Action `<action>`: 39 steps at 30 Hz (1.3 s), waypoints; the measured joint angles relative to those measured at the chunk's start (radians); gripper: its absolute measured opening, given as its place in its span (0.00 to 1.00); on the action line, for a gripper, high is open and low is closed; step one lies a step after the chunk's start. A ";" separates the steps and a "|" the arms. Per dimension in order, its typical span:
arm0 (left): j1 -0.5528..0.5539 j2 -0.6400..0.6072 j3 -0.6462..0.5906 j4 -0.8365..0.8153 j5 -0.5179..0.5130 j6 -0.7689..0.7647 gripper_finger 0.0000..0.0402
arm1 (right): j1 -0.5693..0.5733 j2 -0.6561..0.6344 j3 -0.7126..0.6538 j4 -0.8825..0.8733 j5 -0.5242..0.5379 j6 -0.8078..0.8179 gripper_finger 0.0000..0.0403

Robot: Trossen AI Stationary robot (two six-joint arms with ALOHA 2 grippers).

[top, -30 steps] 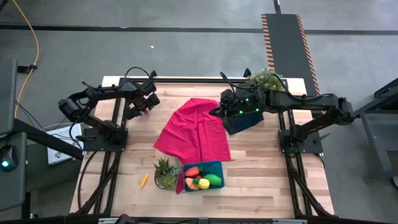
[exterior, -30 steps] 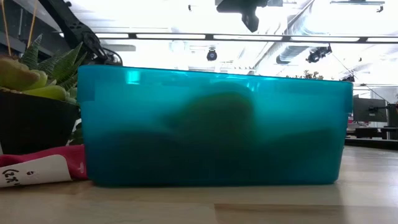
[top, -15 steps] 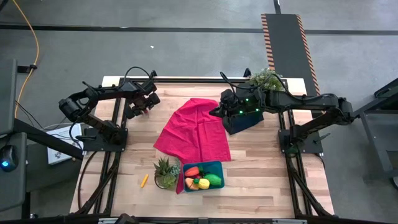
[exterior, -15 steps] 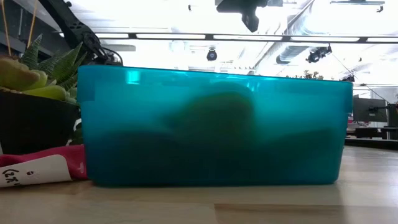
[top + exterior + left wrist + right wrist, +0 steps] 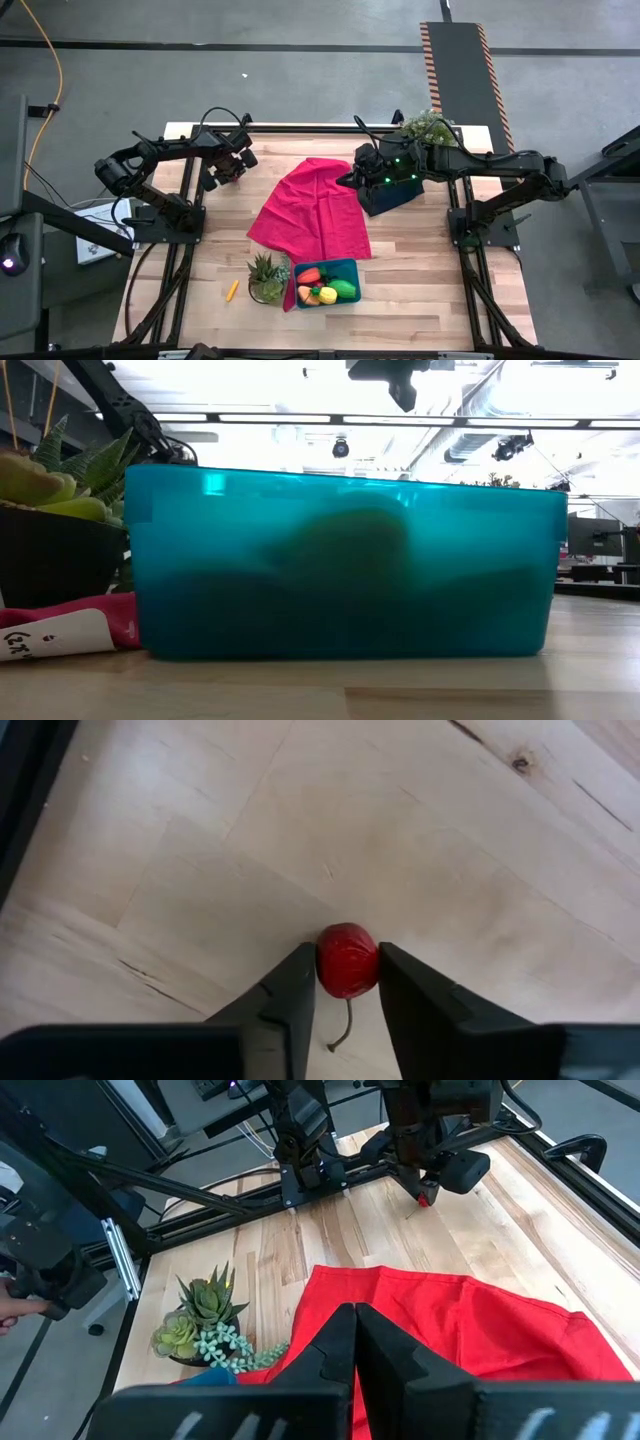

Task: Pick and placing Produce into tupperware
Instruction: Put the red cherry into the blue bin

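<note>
A small red cherry (image 5: 347, 960) with a thin stem lies on the wood at the table's far left. My left gripper (image 5: 347, 982) points down over it, shut on it; it is also in the high view (image 5: 226, 172). The teal tupperware (image 5: 327, 282) stands near the front edge. It holds a red-orange carrot (image 5: 308, 274), a green oval (image 5: 344, 289) and yellow pieces (image 5: 326, 295). A thin yellow stick (image 5: 232, 290) lies on the table to its left. My right gripper (image 5: 355, 1330) hangs shut above the red cloth (image 5: 312, 210). My left gripper pinches the cherry's round body (image 5: 322, 965) between its two fingers, one on each side. The fingers come from above, pointing down. The cherry sits at the tabletop, its stem (image 5: 345, 1025) trailing out between the fingers.
A potted succulent (image 5: 267, 277) stands just left of the tupperware, on the red cloth's corner. A dark navy cloth (image 5: 392, 195) and a leafy plant (image 5: 428, 128) are at the far right. Bare wood lies around the cherry and along the front edge.
My left gripper has stayed in place over the far left of the table while its fingers have drawn together on the cherry. Nothing else has moved.
</note>
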State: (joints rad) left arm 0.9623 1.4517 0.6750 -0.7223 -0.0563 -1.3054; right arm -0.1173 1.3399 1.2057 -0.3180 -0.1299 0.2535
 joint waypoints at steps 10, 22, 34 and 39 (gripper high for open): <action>0.000 0.000 0.000 0.005 0.008 0.020 0.20 | 0.000 0.000 0.000 0.000 0.000 0.000 0.00; 0.000 0.000 0.000 0.049 0.030 0.069 0.20 | 0.000 0.000 0.000 0.000 0.000 0.000 0.00; 0.000 0.000 0.000 0.098 0.090 0.202 0.20 | 0.000 0.000 0.000 0.000 0.000 -0.002 0.00; 0.000 -0.001 0.000 0.162 0.154 0.261 0.20 | 0.000 0.000 0.000 0.000 0.000 -0.003 0.00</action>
State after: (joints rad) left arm 0.9619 1.4509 0.6754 -0.5602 0.0974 -1.0447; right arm -0.1169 1.3399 1.2057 -0.3180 -0.1296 0.2504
